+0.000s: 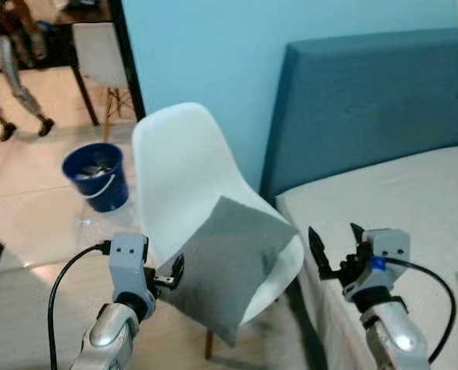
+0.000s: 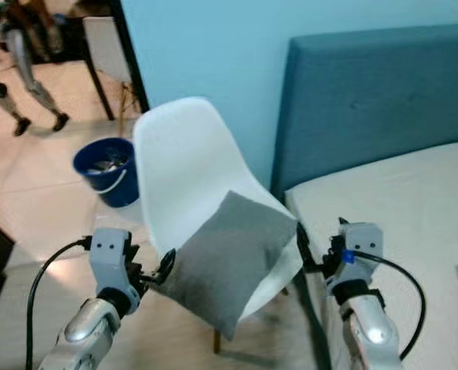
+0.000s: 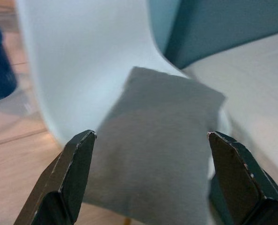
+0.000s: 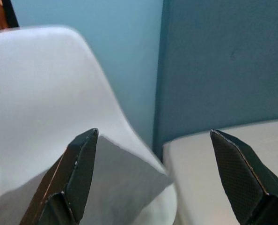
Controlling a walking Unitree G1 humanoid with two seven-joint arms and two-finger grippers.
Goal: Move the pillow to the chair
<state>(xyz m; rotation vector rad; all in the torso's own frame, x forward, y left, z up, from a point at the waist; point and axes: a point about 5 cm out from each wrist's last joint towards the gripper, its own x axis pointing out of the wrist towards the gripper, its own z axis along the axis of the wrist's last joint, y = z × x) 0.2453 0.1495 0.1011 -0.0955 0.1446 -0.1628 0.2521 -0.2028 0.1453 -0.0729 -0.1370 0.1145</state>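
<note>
Pillow is seen tilted on the white chair at frame centre, lower corner overhanging the seat, between the spread left tool, clear of its edge, and the spread right tool.

Home bedroom: bed with blue padded headboard against pale blue wall, white shell chair beside it, blue bucket on tiled floor, doorway to dining table beyond.

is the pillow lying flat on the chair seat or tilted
Tilted: the grey pillow leans against the white chair, its lower corner hanging past the seat's front edge.
</note>
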